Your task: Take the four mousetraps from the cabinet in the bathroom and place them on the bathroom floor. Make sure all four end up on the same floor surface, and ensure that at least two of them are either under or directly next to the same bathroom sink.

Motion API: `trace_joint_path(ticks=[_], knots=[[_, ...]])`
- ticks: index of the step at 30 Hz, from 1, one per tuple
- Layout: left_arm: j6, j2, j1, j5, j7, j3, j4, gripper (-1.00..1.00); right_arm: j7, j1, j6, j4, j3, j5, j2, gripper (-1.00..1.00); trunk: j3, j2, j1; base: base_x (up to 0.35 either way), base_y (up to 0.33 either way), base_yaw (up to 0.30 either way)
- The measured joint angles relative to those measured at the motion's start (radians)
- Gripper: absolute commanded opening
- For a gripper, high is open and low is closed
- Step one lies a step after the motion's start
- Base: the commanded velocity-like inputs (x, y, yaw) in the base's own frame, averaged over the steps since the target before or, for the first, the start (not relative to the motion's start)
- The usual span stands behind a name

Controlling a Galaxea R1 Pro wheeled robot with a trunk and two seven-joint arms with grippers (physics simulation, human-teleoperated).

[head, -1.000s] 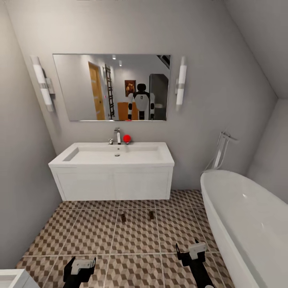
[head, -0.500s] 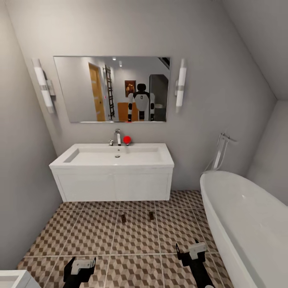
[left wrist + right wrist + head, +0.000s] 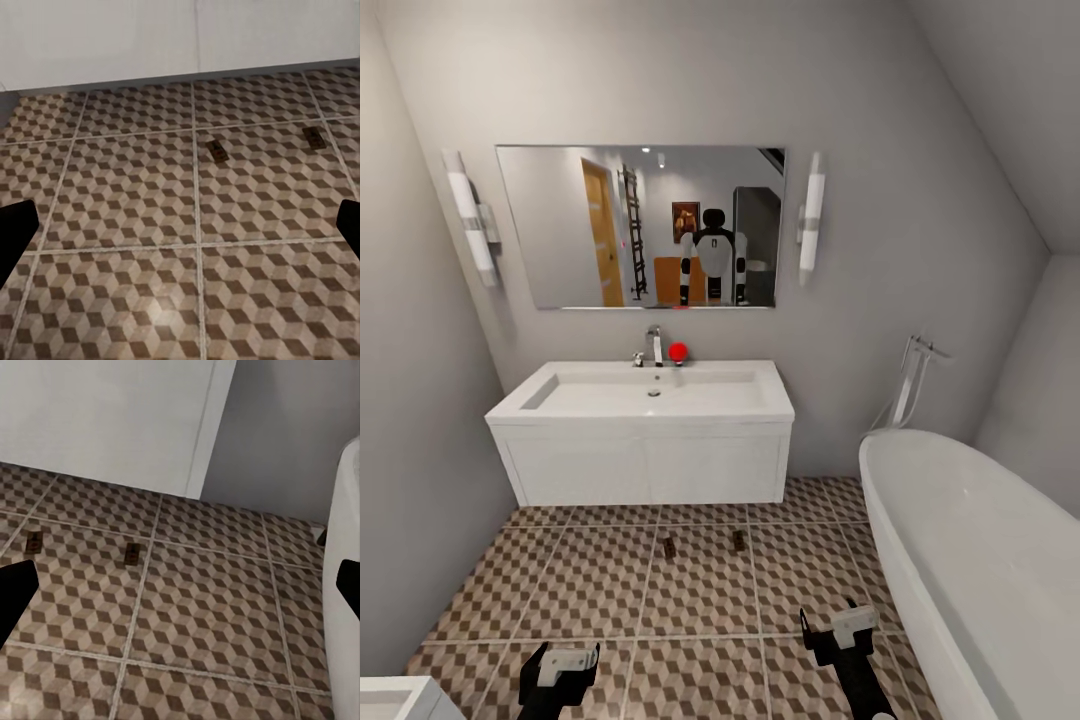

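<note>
Cam tilted down slightly; sink [image 3: 650,395], 2 mousetraps [image 3: 669,546] ahead.

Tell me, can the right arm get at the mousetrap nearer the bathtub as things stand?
Probably yes. That mousetrap lies flat on open tile in front of the sink, apart from the other trap. Nothing stands between it and the open right gripper.

Head view looks forward and down from standing height at the sink [image 3: 650,400], mirror [image 3: 640,225] and bathtub [image 3: 980,560]. Both wrist views sit low, facing the bathroom floor [image 3: 135,202] toward the sink. All three share two mousetraps [image 3: 669,547] on the tiles.
</note>
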Motion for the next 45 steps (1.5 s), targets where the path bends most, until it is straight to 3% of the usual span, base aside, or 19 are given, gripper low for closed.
trace_joint_path(ticks=[37,45], knots=[[0.000,0.000,0.000,0.000,0.000,0.000,0.000,1.00,0.000,0.000,-0.001,0.000,0.001,0.000,0.002,1.00,0.116,0.260,-0.142,0.000,0.000,0.000],[-0.001,0.000,0.000,0.000,-0.002,0.000,0.000,1.00,0.000,0.000,0.000,0.000,0.001,0.000,0.002,1.00,0.117,0.260,-0.142,0.000,0.000,0.000]])
